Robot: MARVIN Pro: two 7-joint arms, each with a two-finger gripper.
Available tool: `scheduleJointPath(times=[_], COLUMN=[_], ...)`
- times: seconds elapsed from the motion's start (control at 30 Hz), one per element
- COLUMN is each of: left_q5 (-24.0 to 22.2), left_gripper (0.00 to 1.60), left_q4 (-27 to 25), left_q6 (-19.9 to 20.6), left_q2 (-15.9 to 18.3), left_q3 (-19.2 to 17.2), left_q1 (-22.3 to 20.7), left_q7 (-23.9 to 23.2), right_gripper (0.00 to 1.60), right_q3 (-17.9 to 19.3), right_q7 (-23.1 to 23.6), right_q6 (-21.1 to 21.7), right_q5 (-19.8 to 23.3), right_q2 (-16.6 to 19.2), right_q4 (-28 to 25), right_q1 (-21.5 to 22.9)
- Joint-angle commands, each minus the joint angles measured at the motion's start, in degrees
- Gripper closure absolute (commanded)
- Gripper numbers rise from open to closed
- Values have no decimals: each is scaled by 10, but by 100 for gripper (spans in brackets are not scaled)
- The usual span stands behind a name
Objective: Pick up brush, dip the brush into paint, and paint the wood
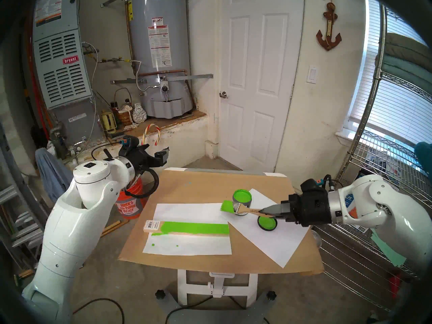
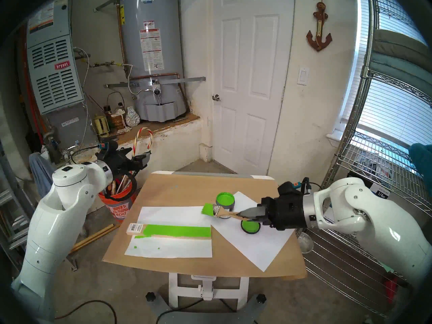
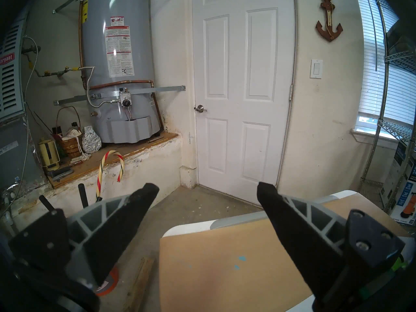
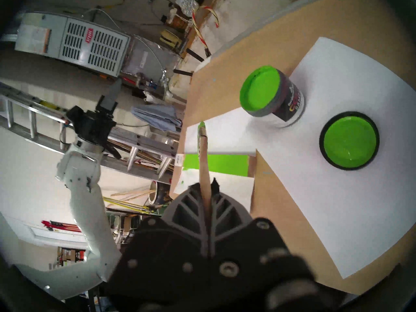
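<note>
Right gripper (image 1: 268,214): centre right of the head view, jaws closed tight on the brush handle, nothing else held.
Brush (image 1: 243,210): held clear above the worktop, handle running from the jaws toward the left of the frame, bristles coated green, hanging in front of the paint jar.
Paint (image 1: 242,195): bright green, filling the open jar just right of centre on the angled white sheet.
Lid (image 1: 267,223): lying inside-up on the same sheet, below the jaws in the frame, green inside.
Wood (image 1: 187,228): lying flat along the left white sheet (image 1: 187,246), lower centre; most of top face green, barcode end at left bare.
Worktop (image 1: 198,190): covered with brown paper; two green spots on the sheet below the wood.
Left gripper (image 3: 207,190): upper left of the head view, beyond the worktop edge, jaws wide apart, empty.
</note>
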Motion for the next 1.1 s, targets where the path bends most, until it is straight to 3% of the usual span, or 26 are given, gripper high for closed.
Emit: scheduleJointPath(times=[0.0,0.1,0.2,0.27,0.3,0.4,0.6,0.63,0.73,1.07], left_q5=[-1,-1,-1,-1,-1,-1,-1,-1,-1,-1], left_gripper=[0,0,0,0,0,0,0,0,0,0], left_q4=[-9,-9,-9,-9,-9,-9,-9,-9,-9,-9], left_q6=[-2,-2,-2,-2,-2,-2,-2,-2,-2,-2], left_q2=[1,1,1,1,1,1,1,1,1,1], left_q3=[-5,-5,-5,-5,-5,-5,-5,-5,-5,-5], left_q1=[-6,-6,-6,-6,-6,-6,-6,-6,-6,-5], left_q7=[0,0,0,0,0,0,0,0,0,0], right_gripper=[160,160,160,160,160,160,160,160,160,160], right_q3=[89,110,160,146,180,196,271,268,303,386], right_q7=[52,59,72,74,78,79,83,80,84,92], right_q6=[-20,-18,-2,-3,11,23,83,92,121,122], right_q5=[22,26,22,22,13,10,-11,-15,-30,-76], right_q2=[7,10,10,20,12,9,-22,-23,-42,-99], right_q4=[22,37,58,68,78,91,113,119,123,101], right_q1=[-60,-75,-116,-107,-133,-144,-202,-199,-224,-311])
